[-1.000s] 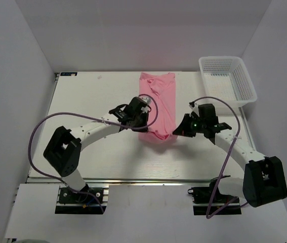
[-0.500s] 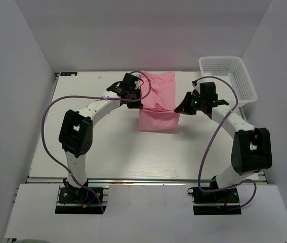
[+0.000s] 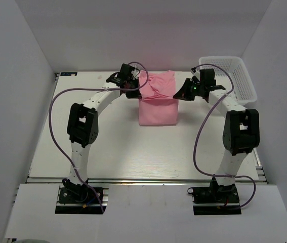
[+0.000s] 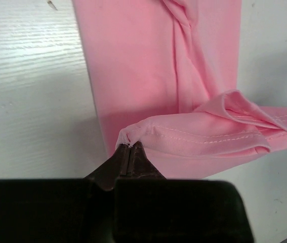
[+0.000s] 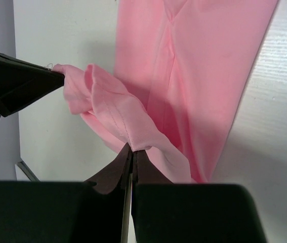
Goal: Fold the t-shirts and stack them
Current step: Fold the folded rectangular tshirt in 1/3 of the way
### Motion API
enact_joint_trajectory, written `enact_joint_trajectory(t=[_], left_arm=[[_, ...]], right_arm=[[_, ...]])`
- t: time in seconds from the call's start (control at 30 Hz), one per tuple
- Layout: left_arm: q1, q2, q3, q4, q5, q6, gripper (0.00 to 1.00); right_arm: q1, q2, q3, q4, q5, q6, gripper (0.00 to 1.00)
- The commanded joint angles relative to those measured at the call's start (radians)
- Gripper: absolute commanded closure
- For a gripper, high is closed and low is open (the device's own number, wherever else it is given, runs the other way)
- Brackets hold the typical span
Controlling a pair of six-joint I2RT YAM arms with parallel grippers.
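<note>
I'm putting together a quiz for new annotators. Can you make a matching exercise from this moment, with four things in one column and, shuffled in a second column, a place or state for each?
Things
1. t-shirt
2. basket
3. left gripper
4. right gripper

Places or states
A. shut on the right end of the lifted edge
B. white, at the far right of the table
C. pink, doubled partly over itself
D. shut on the left end of the lifted edge

Pairs: 1-C, 2-B, 3-D, 4-A
</note>
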Motion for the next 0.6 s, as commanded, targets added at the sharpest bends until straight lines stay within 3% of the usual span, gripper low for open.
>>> enact_joint_trajectory(t=[0.0, 0.13, 0.27, 0.57], left_arm=[[0.035, -0.002, 0.056, -0.002, 0.019, 0.013, 1.00], [0.055, 0.040, 0.074, 0.036, 0.068, 0.013, 1.00], [0.064, 0.075, 0.100, 0.070, 0.078, 0.025, 1.00], [0.073, 0.204, 0.223, 0.138, 0.111, 0.036, 1.00]], right_arm=[[-0.016, 0.041, 0.082, 0.014, -0.047, -0.027, 1.00], [-0.024, 0.104, 0.156, 0.014, -0.083, -0.040, 1.00], [-0.022, 0.163, 0.152, 0.116, -0.094, -0.046, 1.00], [-0.025, 0.247, 0.166, 0.264, -0.010, 0.031, 1.00]])
